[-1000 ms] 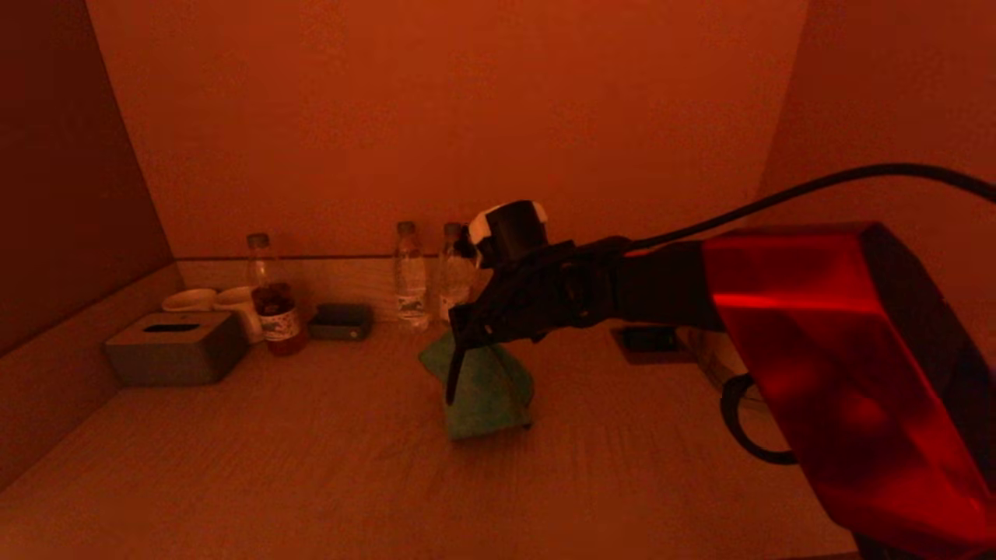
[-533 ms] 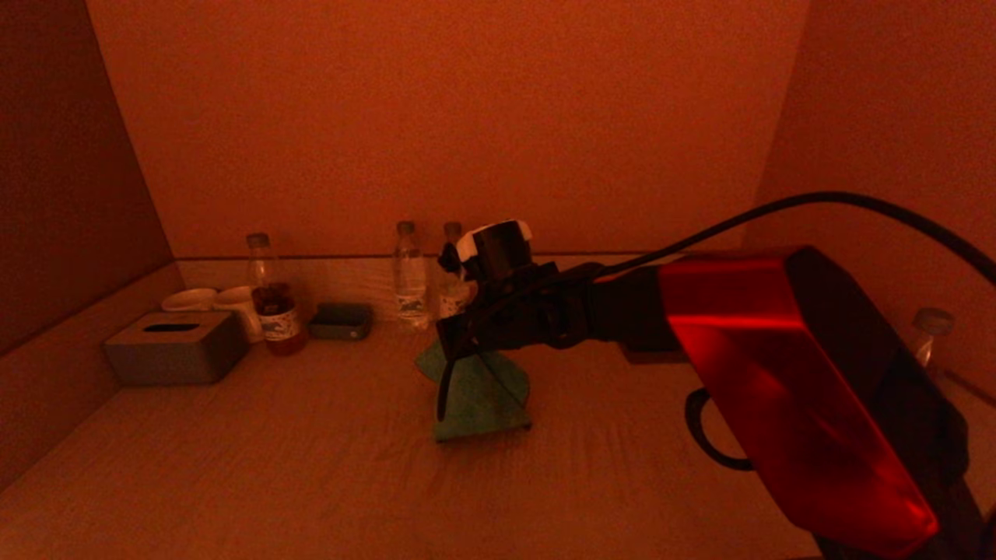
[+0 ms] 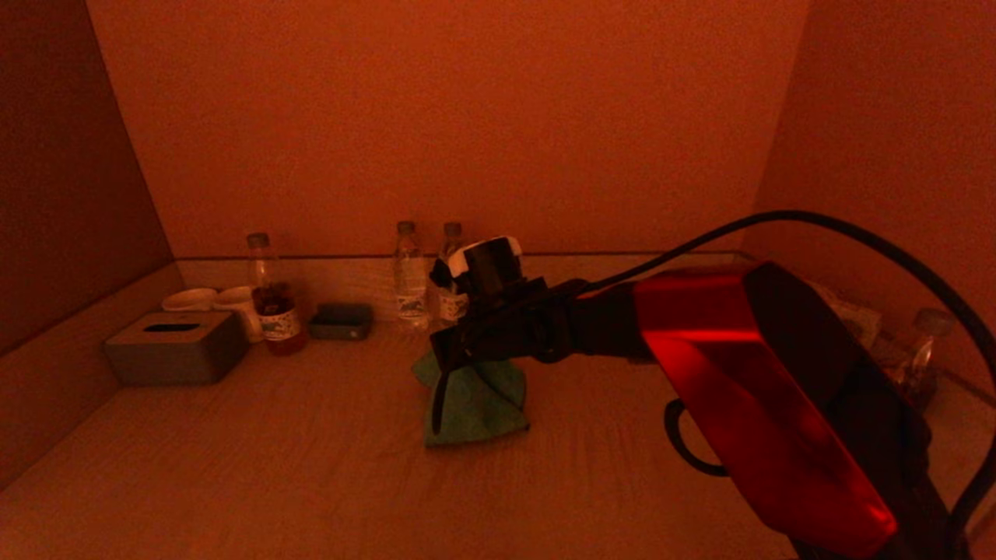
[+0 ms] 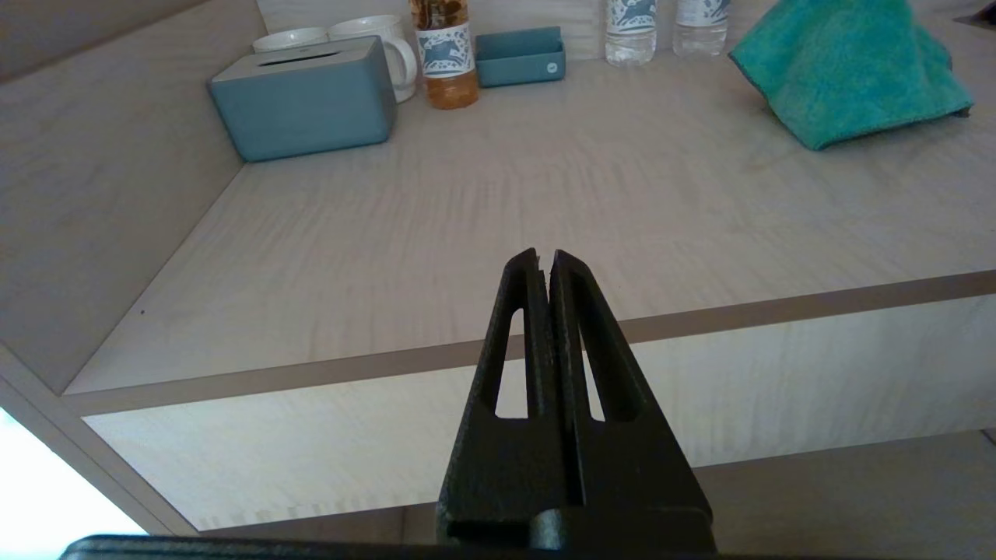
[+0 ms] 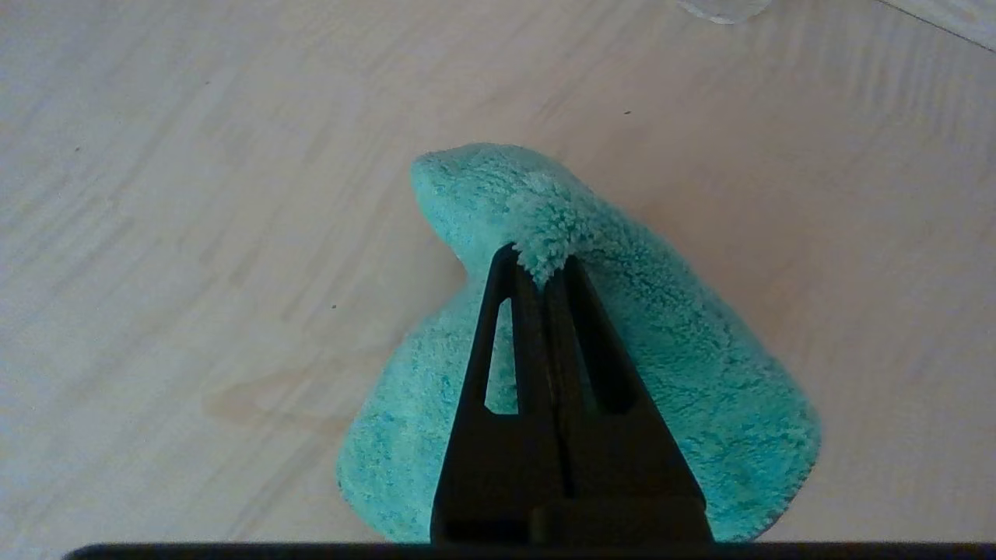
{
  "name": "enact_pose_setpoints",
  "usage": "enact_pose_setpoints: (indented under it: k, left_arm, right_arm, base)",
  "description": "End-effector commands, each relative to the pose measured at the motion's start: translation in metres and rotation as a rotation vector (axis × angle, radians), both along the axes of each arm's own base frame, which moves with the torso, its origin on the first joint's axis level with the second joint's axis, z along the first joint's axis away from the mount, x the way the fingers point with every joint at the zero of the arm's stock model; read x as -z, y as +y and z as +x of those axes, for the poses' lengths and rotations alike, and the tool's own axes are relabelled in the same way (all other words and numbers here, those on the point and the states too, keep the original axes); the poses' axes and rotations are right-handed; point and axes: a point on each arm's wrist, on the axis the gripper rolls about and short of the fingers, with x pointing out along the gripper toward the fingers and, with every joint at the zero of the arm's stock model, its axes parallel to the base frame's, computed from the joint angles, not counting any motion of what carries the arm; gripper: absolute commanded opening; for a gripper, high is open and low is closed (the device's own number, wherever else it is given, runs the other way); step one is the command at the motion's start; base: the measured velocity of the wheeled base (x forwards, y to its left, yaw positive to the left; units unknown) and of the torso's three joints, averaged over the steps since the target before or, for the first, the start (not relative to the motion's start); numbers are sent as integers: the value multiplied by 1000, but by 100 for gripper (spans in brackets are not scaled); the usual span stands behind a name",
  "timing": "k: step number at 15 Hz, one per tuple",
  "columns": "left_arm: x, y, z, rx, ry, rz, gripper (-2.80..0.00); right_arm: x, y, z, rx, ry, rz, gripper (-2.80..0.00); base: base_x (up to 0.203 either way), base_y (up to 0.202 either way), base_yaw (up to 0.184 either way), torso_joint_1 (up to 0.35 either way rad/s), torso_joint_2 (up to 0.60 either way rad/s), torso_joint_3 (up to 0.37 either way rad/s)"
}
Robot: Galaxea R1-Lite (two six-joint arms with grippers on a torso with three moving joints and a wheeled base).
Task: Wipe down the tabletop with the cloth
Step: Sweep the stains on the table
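The green cloth (image 3: 478, 400) lies bunched on the pale wood-grain tabletop (image 3: 272, 467), near its middle. My right gripper (image 3: 436, 420) points down at it and is shut on a raised fold of the cloth (image 5: 700, 373), whose skirt rests on the tabletop (image 5: 194, 194). My left gripper (image 4: 545, 260) is shut and empty, parked low in front of the tabletop's front edge (image 4: 467, 194) and out of the head view. From there the cloth (image 4: 848, 70) shows at the far right.
A grey tissue box (image 3: 175, 346), two mugs (image 3: 233, 303), a dark-drink bottle (image 3: 272, 307), a small tray (image 3: 340, 320) and two water bottles (image 3: 410, 276) line the back left. Another bottle (image 3: 918, 350) stands at the right. Walls enclose three sides.
My right arm has moved left and lowered, dragging the cloth a little left and toward the front. The cloth sits flatter than before.
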Motion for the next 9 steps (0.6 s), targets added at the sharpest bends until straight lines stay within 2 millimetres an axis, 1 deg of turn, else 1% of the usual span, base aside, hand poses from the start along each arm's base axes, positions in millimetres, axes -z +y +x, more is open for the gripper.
enact_pose_setpoints:
  k: [1, 5, 7, 9]
  left_arm:
    - [0, 0, 0, -1, 0, 0, -280]
    - [0, 0, 0, 0, 0, 0, -280]
    - [0, 0, 0, 0, 0, 0, -280]
    - [0, 0, 0, 0, 0, 0, -280]
  right_arm:
    - [14, 9, -2, -19, 26, -18, -280]
    - [45, 27, -5, -50, 59, -46, -280]
    - [54, 32, -6, -58, 69, -54, -280]
    - [67, 36, -6, -57, 86, -73, -280]
  base:
    - [0, 0, 0, 0, 0, 0]
    - [0, 0, 0, 0, 0, 0]
    - [0, 0, 0, 0, 0, 0]
    - [0, 0, 0, 0, 0, 0]
